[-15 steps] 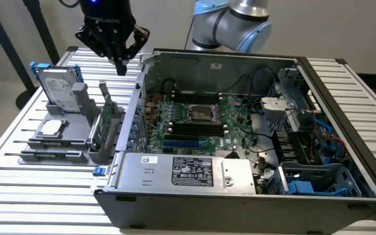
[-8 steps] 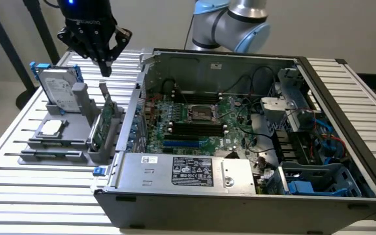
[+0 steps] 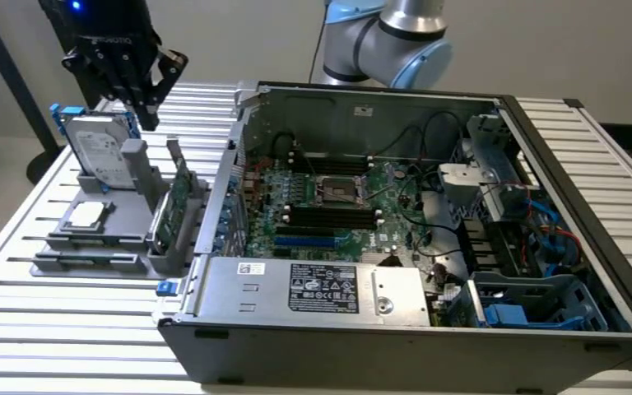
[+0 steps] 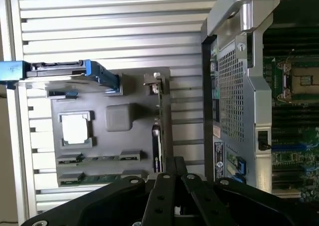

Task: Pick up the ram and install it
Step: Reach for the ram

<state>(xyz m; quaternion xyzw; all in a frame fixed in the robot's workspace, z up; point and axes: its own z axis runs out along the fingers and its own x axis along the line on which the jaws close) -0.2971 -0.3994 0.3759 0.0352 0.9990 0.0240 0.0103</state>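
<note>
The ram [image 4: 97, 177] is a thin green stick standing on edge in the slot of the grey holder [image 4: 114, 118] farthest from the hard drive. In the exterior view it shows as a dark strip [image 3: 88, 259] along the holder's near end. My gripper [image 3: 146, 111] hangs high above the holder's right side, by the expansion card. Its black fingers [image 4: 164, 186] meet at a point with nothing between them, so the gripper [image 4: 172, 167] is shut and empty. The motherboard's black memory slots [image 3: 327, 218] lie inside the open computer case [image 3: 294, 292].
The holder [image 3: 129, 164] also carries a silver hard drive with blue rails [image 3: 99, 152], a processor chip [image 3: 85, 214] and a tall green expansion card [image 3: 174, 206] standing on edge. The case's metal wall [image 4: 234, 86] rises right beside the holder. Everything rests on a slatted aluminium table [image 3: 30, 329].
</note>
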